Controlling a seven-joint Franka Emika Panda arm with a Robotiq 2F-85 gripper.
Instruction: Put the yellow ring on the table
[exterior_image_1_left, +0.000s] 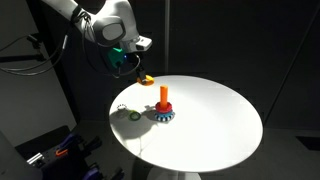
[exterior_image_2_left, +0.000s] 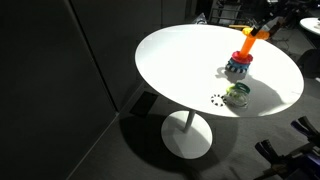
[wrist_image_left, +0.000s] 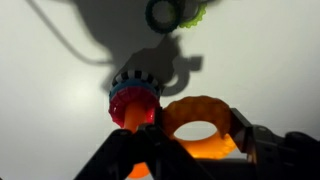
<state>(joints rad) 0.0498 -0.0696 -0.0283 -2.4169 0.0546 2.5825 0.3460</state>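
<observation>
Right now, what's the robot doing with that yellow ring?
Gripper shut on the yellow ring, held above the table. Not yet set down. Stacking toy and green ring sit close below.

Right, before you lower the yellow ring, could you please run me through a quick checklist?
1. Grip: the gripper is shut on the yellow ring: ok.
2. Ring free of the orange pole: it hangs off to one side of the pole, apart from it: ok.
3. Landing spot: the wrist view shows bare white table through the ring's hole: ok.
4. Green ring out of the way: it lies on the table, not under the held ring: ok.
5. Gap to the red ring on the toy: they look close in the wrist view: cannot tell.
6. Ring resting on the table: it is in the air: not ok.
</observation>
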